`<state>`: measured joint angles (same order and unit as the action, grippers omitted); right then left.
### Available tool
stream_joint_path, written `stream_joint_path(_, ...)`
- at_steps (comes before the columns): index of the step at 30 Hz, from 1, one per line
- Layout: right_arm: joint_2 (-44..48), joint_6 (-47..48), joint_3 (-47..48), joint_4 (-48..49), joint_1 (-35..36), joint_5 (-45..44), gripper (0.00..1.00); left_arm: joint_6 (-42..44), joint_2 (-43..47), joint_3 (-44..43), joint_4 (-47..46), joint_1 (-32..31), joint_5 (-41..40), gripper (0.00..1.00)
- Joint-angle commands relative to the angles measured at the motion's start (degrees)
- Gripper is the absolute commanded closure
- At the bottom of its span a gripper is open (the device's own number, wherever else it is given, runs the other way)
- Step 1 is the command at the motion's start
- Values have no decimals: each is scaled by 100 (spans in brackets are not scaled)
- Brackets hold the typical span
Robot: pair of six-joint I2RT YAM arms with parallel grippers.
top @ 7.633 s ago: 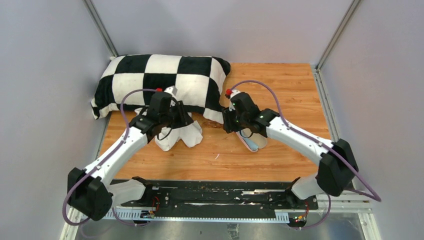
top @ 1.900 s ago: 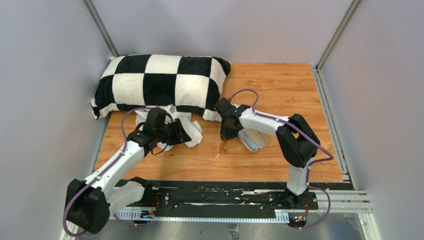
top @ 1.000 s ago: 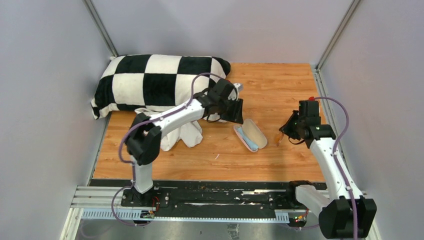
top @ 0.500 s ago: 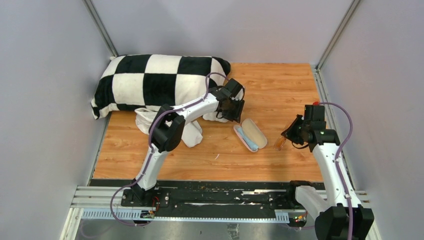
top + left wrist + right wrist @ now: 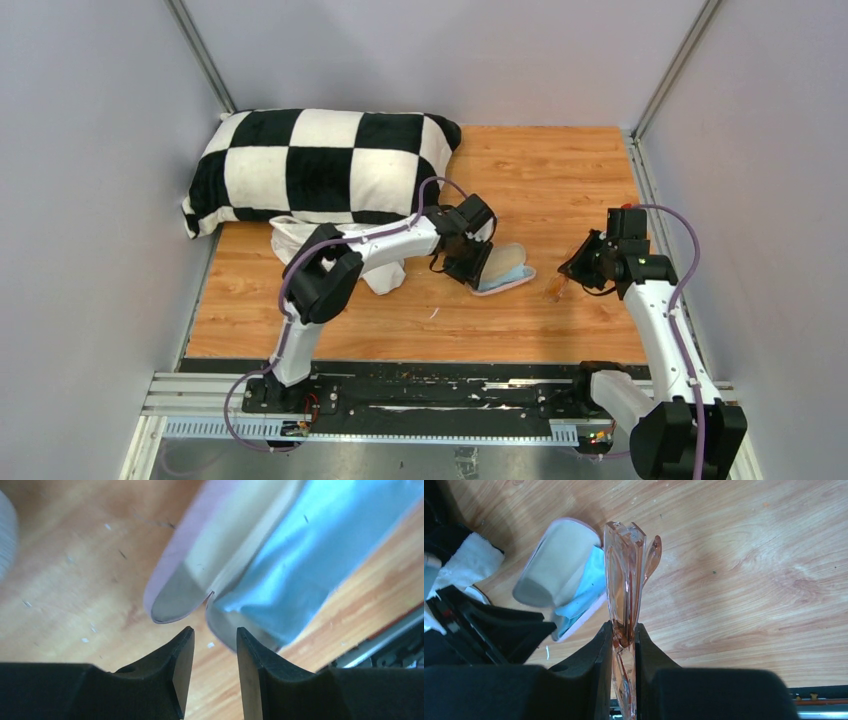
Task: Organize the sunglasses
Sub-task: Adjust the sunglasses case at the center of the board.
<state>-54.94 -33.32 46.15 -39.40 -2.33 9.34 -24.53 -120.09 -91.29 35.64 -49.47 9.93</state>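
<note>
We note right tool (image 5: 624, 628) clenched on folded amber sunglasses (image 5: 622, 580), mid-frame above bench (image 5: 749, 580). Left tool (image 5: 213, 636) released beside pink case (image 5: 235, 535). Risk: narrow pinch, sunglasses may twist loose.

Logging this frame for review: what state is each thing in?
sunglasses: folded, gripped.
right pincer: shut on the sunglasses.
case: open, lying on the table.
cloth: lying inside the open case.
left pincer: open at the case's end, holding nothing.

Plain grey walls (image 5: 90, 150) enclose a wooden tabletop (image 5: 560, 170) under even light.
</note>
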Motion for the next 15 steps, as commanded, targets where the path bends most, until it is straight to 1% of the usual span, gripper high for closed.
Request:
stream_joint_path(1, 47, 93, -100, -104, -92, 204, 83, -304, 602, 325, -144, -180, 2, 58)
stream_joint_path(9, -102, 71, -96, -103, -86, 412, 83, -382, 1264, 390, -111, -317, 331, 57)
stream_joint_path(13, -179, 59, -50, -54, -84, 571, 83, -244, 1353, 144, 34, -288, -42, 55)
stream_joint_path(15, -228, -6, -47, 80, -76, 746, 83, -232, 1239, 12, 73, -185, -36, 55)
